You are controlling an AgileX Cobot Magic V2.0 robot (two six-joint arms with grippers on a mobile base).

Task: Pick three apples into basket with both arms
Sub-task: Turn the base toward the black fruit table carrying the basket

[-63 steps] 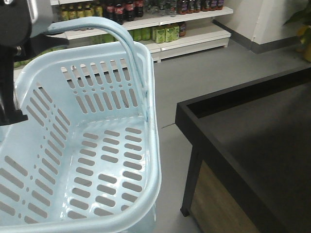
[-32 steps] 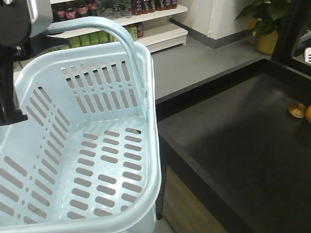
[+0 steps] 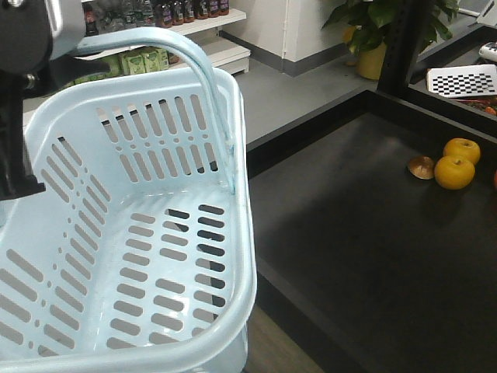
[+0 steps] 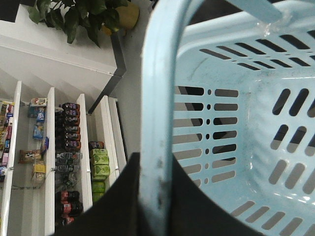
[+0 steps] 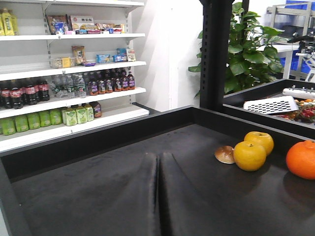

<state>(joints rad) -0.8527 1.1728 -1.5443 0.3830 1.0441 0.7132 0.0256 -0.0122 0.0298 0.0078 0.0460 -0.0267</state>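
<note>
Our L gripper is clamped on the hoop handle of the light blue slotted plastic basket, one black finger either side of the bar. The basket hangs from it, empty. Our R gripper sits low over the matte black table top, pads pressed together w/ nothing between them.

What's changed: the basket keeps the same spot in the front view as 1 s ago, so the L arm isn't moving; we judge the base is swinging us round. Back then only a table corner showed, w/ grey floor between it and the basket. Now the table edge is just beside the basket rim.

Farther along the table, a pair of yellow-orange round fruits has come into sight, w/ a small brown item touching the nearer one and a bright orange beyond. No dark red apples in view yet, so we judge we're at the approach stage, 0 of 3 in.

Behind: white store shelves of bottles and a potted green plant.
</note>
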